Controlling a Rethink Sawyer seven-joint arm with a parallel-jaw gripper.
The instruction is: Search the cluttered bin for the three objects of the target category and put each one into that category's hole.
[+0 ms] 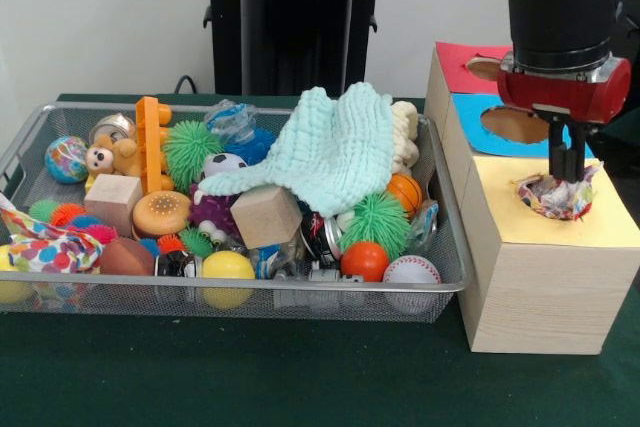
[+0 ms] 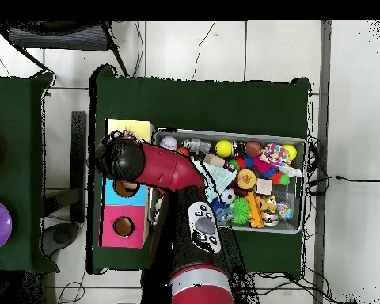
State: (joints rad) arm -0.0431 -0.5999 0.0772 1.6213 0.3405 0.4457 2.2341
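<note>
Jaws closed on a polka-dot cloth [image 1: 556, 197], half sunk in the yellow-topped hole [image 1: 560, 209] directly beneath; hidden under the arm [image 2: 165, 168] from overhead.

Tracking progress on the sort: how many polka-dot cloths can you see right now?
2. One polka-dot cloth drapes the bin's left end; another sits in the yellow-topped hole under the claw. Others may be buried.

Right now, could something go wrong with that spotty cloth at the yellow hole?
Maybe. The polka-dot cloth bunches up over the rim of the yellow-topped hole, so it might snag there instead of dropping. The gripper is right in it and could drag it back out. Another dotted cloth droops over the wire bin's corner and might slip out.
</note>
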